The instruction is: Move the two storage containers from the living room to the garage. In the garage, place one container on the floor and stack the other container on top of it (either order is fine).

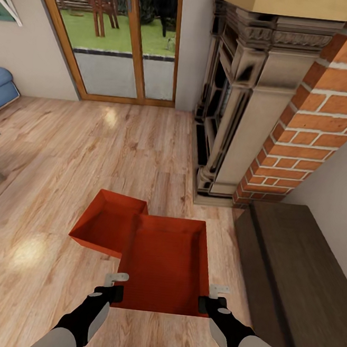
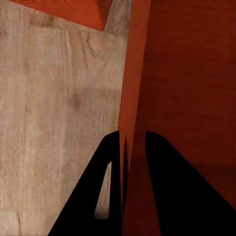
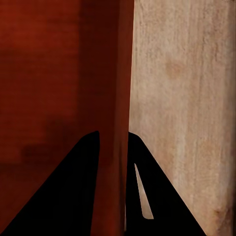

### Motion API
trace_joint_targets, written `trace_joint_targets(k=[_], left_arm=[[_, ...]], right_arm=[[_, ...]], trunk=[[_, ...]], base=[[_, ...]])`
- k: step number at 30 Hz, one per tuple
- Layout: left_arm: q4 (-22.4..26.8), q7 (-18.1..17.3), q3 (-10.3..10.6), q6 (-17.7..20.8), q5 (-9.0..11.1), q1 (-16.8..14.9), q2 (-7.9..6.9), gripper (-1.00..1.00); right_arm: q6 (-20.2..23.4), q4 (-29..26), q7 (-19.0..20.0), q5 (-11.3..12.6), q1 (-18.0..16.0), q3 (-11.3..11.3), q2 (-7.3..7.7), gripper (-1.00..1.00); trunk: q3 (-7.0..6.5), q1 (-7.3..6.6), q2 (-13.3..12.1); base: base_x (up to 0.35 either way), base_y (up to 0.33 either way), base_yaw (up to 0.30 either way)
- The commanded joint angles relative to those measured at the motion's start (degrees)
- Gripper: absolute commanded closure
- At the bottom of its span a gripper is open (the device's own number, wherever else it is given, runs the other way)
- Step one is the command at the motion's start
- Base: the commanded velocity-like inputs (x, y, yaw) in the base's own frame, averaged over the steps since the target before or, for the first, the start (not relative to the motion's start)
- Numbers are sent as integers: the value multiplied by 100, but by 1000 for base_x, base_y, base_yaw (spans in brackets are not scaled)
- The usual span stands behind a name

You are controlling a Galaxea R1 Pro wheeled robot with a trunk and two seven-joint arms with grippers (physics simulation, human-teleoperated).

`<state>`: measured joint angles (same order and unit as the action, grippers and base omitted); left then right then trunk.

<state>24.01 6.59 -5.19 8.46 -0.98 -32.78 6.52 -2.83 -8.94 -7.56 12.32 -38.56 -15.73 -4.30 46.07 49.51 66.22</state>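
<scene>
A home living room: brick fireplace, wood-plank floor, blue sofa.

both arms reach forward, low and roughly parallel. the left gripper is clamped over the left wall of the nearer storage container, one finger each side; the right gripper pinches the right wall likewise.

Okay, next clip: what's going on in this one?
A two-armed robot stands in the living room by the brick fireplace, gripping one red-orange storage container with both arms. The left end effector pinches its left wall and the right end effector its right wall, one finger inside and one outside each. The second container sits on the wood-plank floor just ahead, its near corner hidden behind the held one. Nothing has reached the garage yet.
</scene>
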Motion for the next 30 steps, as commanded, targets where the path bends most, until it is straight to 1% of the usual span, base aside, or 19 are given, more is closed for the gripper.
trace_joint_targets(k=[1,30], left_arm=[[16,70,-61,42,-96,0,-39,100],[16,68,-61,42,-96,0,-37,100]], right_arm=[[-32,6,-46,25,-6,44,17,100],[7,6,-45,25,-5,44,8,100]], trunk=[[-15,-23,-39],[-536,-659,-1202]], base=[[0,0,0],[0,0,0]])
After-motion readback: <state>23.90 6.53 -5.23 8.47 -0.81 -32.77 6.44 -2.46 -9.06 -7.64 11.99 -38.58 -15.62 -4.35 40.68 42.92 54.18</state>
